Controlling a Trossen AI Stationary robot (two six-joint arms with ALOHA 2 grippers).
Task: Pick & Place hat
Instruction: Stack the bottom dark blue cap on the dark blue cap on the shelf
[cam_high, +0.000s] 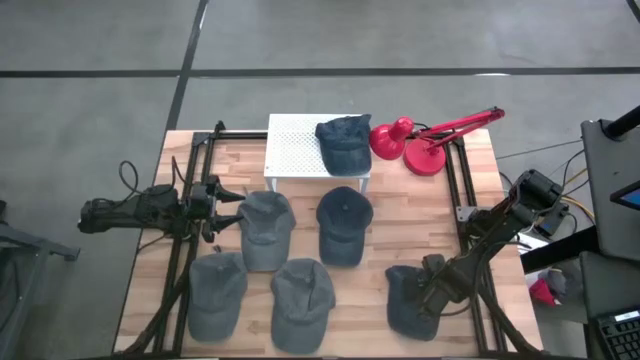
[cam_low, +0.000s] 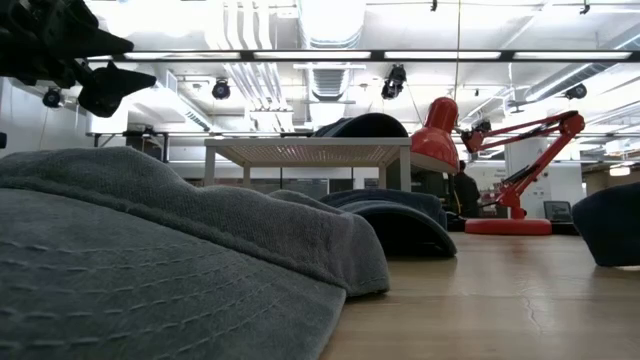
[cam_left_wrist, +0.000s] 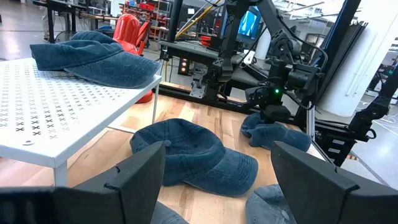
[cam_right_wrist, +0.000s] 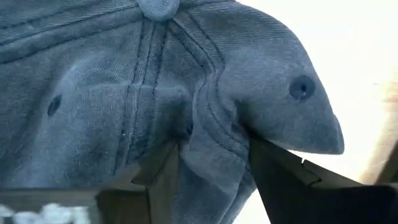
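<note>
Several blue-grey hats lie on the wooden table. One more hat (cam_high: 344, 143) rests on the white perforated stand (cam_high: 295, 150) at the far side. My right gripper (cam_high: 432, 285) points down onto the near-right hat (cam_high: 408, 300), closing on its crown (cam_right_wrist: 124, 93) below the top button (cam_right_wrist: 158, 7). That hat's underside lies on the table. My left gripper (cam_high: 225, 205) waits open and level at the table's left; its fingers (cam_left_wrist: 140, 177) hold nothing. My right gripper (cam_right_wrist: 214, 180) is closing on a raised fold of the hat's crown (cam_right_wrist: 214, 146) between its two fingers (cam_right_wrist: 280, 180), beside a seam and a little off the top button. The fingers come from above, pointing down. The hat stays on the table, its cloth bunched between them.
A red desk lamp (cam_high: 425, 140) stands at the far right beside the stand. Two hats (cam_high: 265, 228) (cam_high: 344, 224) lie mid-table and three more (cam_high: 217, 290) (cam_high: 302, 300) near the front edge. Black frame rails (cam_high: 465, 180) run along both sides.
</note>
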